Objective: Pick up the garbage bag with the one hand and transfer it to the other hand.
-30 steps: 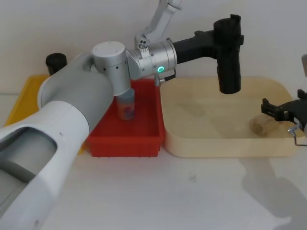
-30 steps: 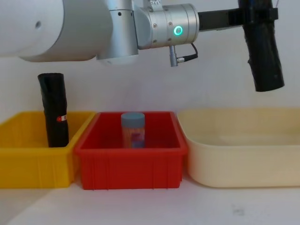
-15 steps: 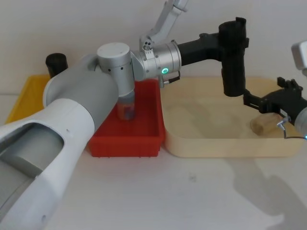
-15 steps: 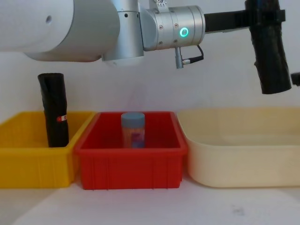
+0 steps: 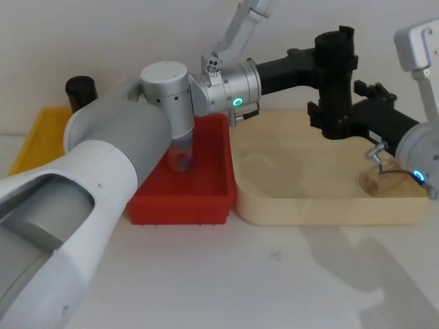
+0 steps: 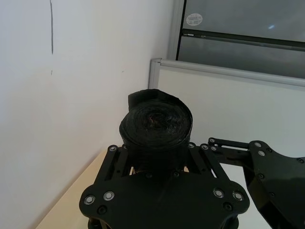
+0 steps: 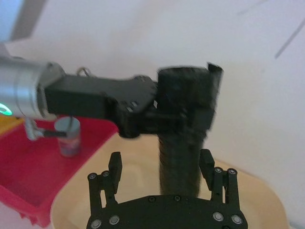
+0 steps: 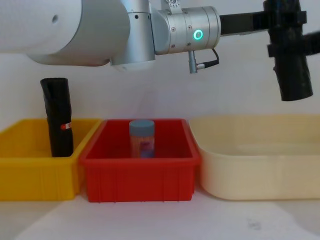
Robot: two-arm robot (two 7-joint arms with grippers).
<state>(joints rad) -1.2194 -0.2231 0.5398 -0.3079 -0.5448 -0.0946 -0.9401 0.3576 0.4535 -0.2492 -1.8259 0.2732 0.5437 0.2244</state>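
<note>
We list first the white table (image 5: 274, 274), and over its left half the bulky grey left arm (image 5: 103, 157), reaching to the right. Next, on the right, is a cream tray (image 5: 322, 205). A red bin (image 5: 182, 205) touches its left side, and a yellow bin (image 8: 35, 175) sits at far left. The garbage bag (image 5: 334, 89), a plain black roll, hangs upright in the air above the cream tray, clear of its floor. A second black roll with a red-and-white label (image 8: 57, 115) stands in the yellow bin. The left gripper (image 8: 284, 20), green-ringed at the wrist, is clamped on the garbage bag near its top. The right gripper (image 7: 160, 156), blue-ringed, comes in from the right at the bag's lower half, its jaws spread to either side of the roll and not closed on it. A blue-capped container (image 8: 142, 139) stands in the red bin. A small cork-like piece (image 5: 376, 181) lies at the tray's right end.
</note>
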